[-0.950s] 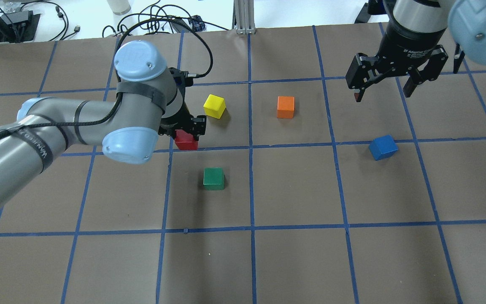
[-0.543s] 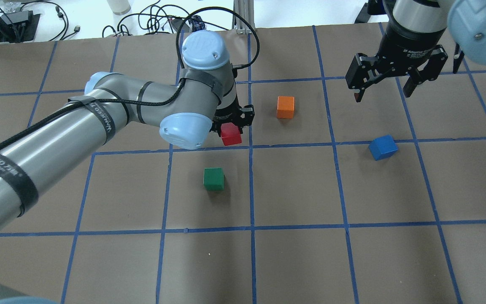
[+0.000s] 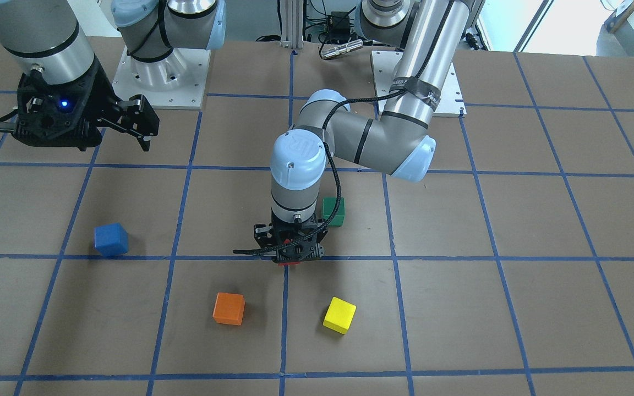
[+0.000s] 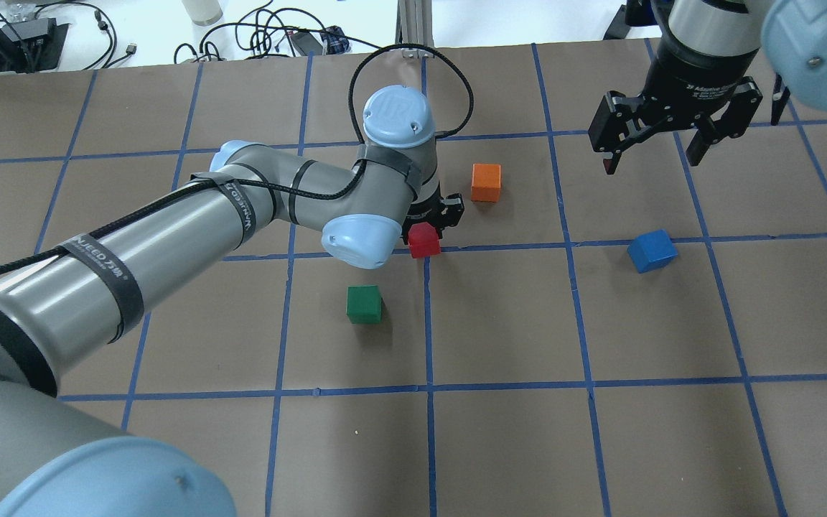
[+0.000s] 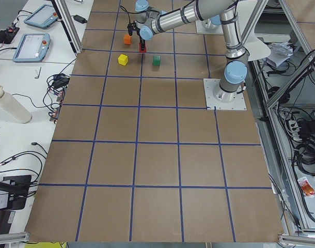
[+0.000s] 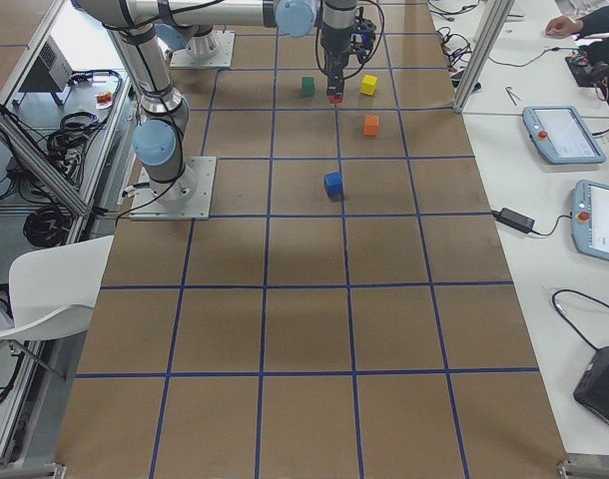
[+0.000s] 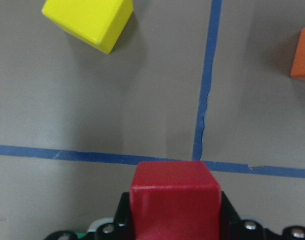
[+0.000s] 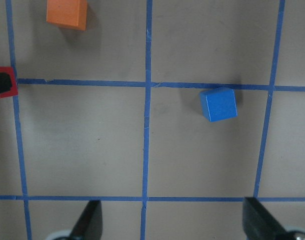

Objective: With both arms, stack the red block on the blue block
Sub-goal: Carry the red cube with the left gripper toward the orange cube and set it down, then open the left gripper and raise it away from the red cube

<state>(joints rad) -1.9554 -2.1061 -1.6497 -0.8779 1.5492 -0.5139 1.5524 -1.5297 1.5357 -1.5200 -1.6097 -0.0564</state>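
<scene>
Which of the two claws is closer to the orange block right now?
Left. The left gripper, clamping the red block, is close beside the orange block; the right gripper hangs open, farther off on the opposite side.

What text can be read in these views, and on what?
"UR": joint cap of the left arm.
"WANJEED": black strap on that arm.
"2F Adaptive", rest blurred: body of the right pincer.
Pendant screens in the side views: too small to read.
</scene>
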